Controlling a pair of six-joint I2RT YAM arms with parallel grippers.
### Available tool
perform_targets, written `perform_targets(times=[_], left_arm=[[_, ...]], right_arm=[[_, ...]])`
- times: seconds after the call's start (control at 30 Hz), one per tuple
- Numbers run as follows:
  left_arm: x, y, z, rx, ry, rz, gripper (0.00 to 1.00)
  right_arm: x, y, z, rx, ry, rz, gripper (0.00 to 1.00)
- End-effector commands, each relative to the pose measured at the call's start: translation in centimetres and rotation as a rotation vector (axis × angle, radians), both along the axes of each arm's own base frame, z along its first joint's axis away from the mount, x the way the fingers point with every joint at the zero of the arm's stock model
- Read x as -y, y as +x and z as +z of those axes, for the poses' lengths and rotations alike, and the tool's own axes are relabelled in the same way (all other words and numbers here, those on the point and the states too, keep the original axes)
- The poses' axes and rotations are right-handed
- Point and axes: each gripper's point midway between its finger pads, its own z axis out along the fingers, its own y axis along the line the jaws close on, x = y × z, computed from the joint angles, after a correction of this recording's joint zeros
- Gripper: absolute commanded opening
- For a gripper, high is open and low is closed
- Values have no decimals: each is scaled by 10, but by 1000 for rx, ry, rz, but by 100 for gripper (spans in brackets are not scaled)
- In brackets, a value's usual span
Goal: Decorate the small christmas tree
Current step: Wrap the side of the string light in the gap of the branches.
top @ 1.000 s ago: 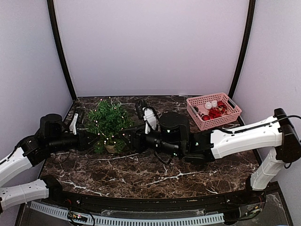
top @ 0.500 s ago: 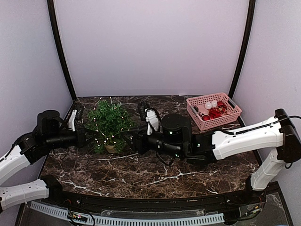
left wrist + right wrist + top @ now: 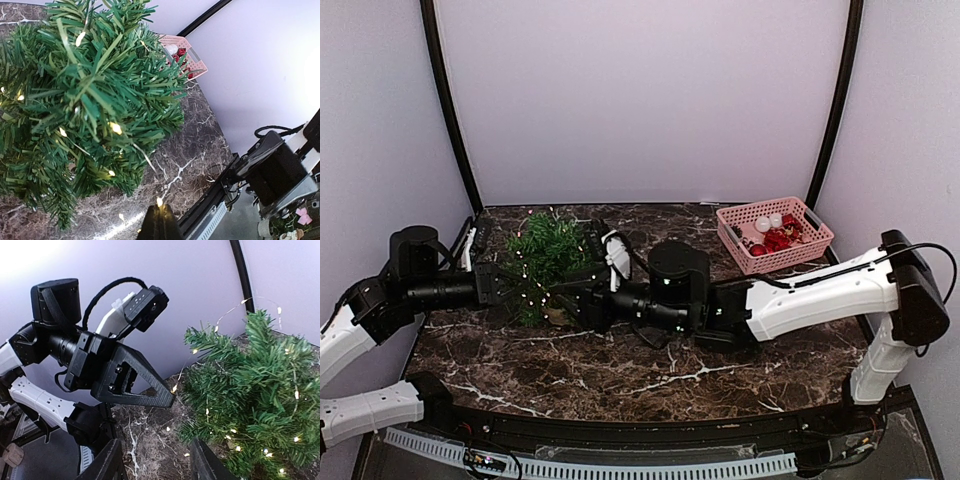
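We've got the small christmas tree (image 3: 545,250) left of centre in the top view on the worktop (image 3: 620,372): bushy dark-green needles, tiny warm lights. Left fingers (image 3: 159,226) clenched tight, right fingers (image 3: 112,462) released, empty.

christmas tree (image 3: 85,100) fills the left half, dark green needles, small warm lights (image 3: 115,128) lit among the branches. it stands on a dark marble worktop (image 3: 195,125) with white veins. left claw (image 3: 159,226) pokes in at the bottom edge, black, fingers pressed together. one lit bulb (image 3: 159,201) sits right at its tip, can't tell if it's pinched. pink basket (image 3: 199,70) far behind the tree, red balls and a white one inside. black post (image 3: 205,17) runs against a pale lilac wall (image 3: 265,60). black arm block (image 3: 277,167) at right, past the worktop edge.
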Motion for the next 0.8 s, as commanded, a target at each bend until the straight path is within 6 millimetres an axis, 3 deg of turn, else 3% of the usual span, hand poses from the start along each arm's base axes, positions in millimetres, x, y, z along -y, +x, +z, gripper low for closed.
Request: perform_targets(times=[0.0,0.23,0.37,0.63,0.77], left_arm=[[5,-4,10,-57,-98,8,0],[8,-2,11,-84,-129,14,0],[9,-2,12,-90,-138,17,0],[6,-3,12,-94,-149,33,0],[6,-2,13,-90,-159,36,0]], right_arm=[[-26,-7,6,79,26,73,46],[-50,1,-28,117,-89,78,40],[-59,5,-38,130,-123,70,36],[-72,7,-42,144,-139,87,19],[-74,7,-42,137,-133,86,0]])
